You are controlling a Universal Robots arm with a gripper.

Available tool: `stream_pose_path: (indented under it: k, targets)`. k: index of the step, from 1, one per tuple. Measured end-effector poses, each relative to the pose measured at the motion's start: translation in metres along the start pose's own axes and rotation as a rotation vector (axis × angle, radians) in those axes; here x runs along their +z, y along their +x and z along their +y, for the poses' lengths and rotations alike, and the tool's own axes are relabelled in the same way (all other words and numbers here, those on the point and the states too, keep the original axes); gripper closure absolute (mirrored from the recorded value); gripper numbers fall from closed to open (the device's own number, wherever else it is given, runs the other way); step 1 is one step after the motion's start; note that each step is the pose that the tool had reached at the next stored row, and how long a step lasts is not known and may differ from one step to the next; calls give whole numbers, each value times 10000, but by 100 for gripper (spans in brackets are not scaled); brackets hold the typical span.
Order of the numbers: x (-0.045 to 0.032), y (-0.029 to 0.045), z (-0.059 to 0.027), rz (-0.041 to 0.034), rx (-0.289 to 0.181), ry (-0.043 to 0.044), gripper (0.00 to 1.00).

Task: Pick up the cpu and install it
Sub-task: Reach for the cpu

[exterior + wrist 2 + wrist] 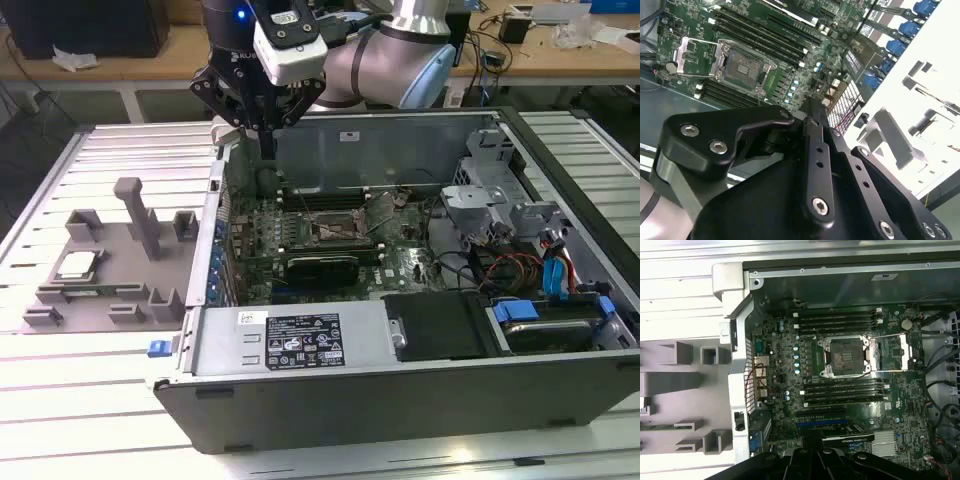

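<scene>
The gripper (pixel 268 150) was positioned above the open computer case (pixel 420 390), toward the exterior view's left; the cpu (pixel 78 264) was seated on the grey fixture (pixel 105 292) alongside.

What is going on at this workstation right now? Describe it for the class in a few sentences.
A robot arm is working over an opened computer case. Its end effector hangs shut and empty above the case wall on the exterior view's left. The cpu lies on the grey fixture outside the case, not yet picked up. The motherboard socket stands open with nothing in it.
</scene>
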State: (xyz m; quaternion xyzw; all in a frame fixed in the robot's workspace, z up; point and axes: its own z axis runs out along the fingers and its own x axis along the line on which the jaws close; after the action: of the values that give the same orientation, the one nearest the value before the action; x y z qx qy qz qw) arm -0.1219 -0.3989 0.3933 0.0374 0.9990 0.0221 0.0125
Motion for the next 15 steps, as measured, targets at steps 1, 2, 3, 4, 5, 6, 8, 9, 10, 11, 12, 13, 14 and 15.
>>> stream_pose_path:
  k: [1, 2, 3, 4, 5, 6, 8, 9, 10, 11, 12, 13, 14, 15]
  targets:
    - [0, 0, 0, 0, 0, 0, 89]
    - [0, 0, 0, 0, 0, 0, 89]
    - [0, 0, 0, 0, 0, 0, 89]
    - [0, 0, 0, 0, 0, 0, 89]
    - [0, 0, 0, 0, 0, 0, 89]
    - [0, 0, 0, 0, 0, -1, 89]
    - [0, 0, 0, 0, 0, 0, 89]
    - [0, 0, 0, 0, 0, 0, 89]
    - [0, 0, 0, 0, 0, 0, 89]
    - [0, 0, 0, 0, 0, 0, 89]
    - [0, 0, 0, 0, 0, -1, 89]
    - [0, 0, 0, 0, 0, -1, 89]
    - [0, 1, 0, 0, -2, -1, 89]
    - [0, 9, 0, 0, 1, 0, 89]
